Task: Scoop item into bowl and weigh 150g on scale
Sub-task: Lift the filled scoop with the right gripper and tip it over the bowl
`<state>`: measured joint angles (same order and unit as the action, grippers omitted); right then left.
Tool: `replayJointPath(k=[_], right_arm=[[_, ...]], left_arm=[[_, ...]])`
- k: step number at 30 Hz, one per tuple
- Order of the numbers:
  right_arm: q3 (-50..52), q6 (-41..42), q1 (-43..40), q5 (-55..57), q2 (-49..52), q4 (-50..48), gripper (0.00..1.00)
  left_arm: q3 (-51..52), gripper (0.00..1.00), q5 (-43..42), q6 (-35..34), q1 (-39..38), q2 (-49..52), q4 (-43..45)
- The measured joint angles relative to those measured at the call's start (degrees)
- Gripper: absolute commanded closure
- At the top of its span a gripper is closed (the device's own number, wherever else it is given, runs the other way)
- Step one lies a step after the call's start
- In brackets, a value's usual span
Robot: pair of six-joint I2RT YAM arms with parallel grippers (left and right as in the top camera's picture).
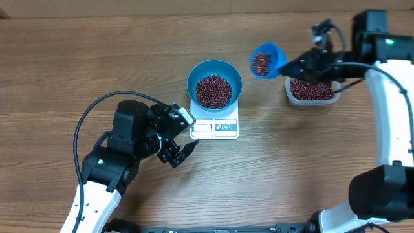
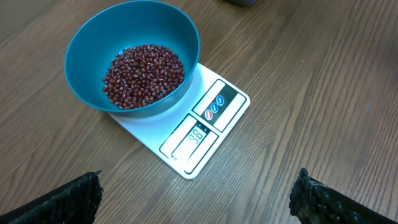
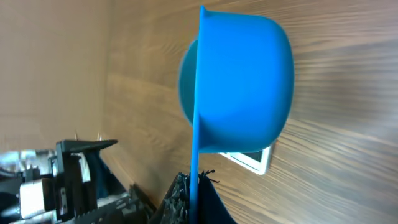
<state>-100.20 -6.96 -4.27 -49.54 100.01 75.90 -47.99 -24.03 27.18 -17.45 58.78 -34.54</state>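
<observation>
The blue bowl (image 1: 193, 76) stands on the white scale (image 1: 221, 128) and holds a heap of dark red-brown beans (image 1: 213, 90). The left wrist view shows the bowl (image 2: 186, 38), its beans (image 2: 143, 74) and the scale (image 2: 208, 127) with a lit display. My left gripper (image 1: 187, 134) is open just left of the scale's front edge, with nothing between its fingers (image 2: 81, 196). My right gripper (image 1: 300, 65) is shut on the handle of a small blue scoop (image 1: 266, 57) loaded with beans, held in the air between the bowl and the tub. The scoop (image 3: 245, 87) fills the middle of the right wrist view.
A clear plastic tub (image 1: 312, 96) of beans sits at the right, under the right arm. The left arm's black cable (image 1: 97, 107) loops over the table at the left. Bare wood shows in front of the scale.
</observation>
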Motion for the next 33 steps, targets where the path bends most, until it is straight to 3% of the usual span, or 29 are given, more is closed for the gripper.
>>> replayJointPath(k=[8, 21, 33], right_arm=[[0.0, 5.8, 10.0, 4.1, 0.0, -6.6, 0.96], [0.0, 16.2, 25.9, 28.9, 0.0, -11.3, 0.96], [0.0, 22.4, 31.3, 45.2, 0.0, -12.7, 0.96]], left_arm=[[0.0, 0.0, 0.0, 0.0, 0.0, 0.0, 0.0], [0.0, 0.0, 0.0, 0.0, 0.0, 0.0, 0.0], [0.0, 0.0, 0.0, 0.0, 0.0, 0.0, 0.0]])
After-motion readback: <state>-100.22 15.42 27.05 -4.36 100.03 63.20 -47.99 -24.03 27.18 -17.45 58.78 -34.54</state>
